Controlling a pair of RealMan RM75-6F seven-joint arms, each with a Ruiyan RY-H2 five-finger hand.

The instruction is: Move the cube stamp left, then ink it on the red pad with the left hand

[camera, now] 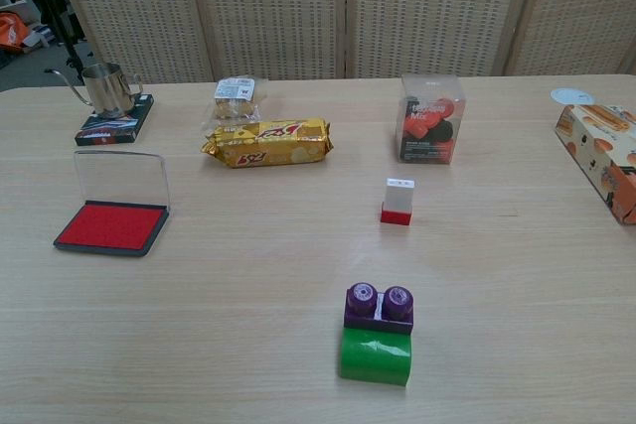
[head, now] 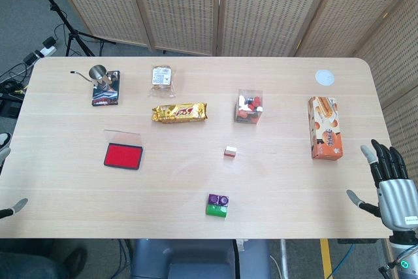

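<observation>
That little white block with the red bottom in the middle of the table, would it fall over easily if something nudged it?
Probably, if nudged near its top: the cube stamp stands upright, taller than it is wide in the chest view. It looks small and rigid, so likely light and apt to slide on the smooth table. Its flat sides mean it should not roll.

Table from above, hands at edges.
Cube stamp centre; red pad left (lid up); right hand spread, lower right.
</observation>
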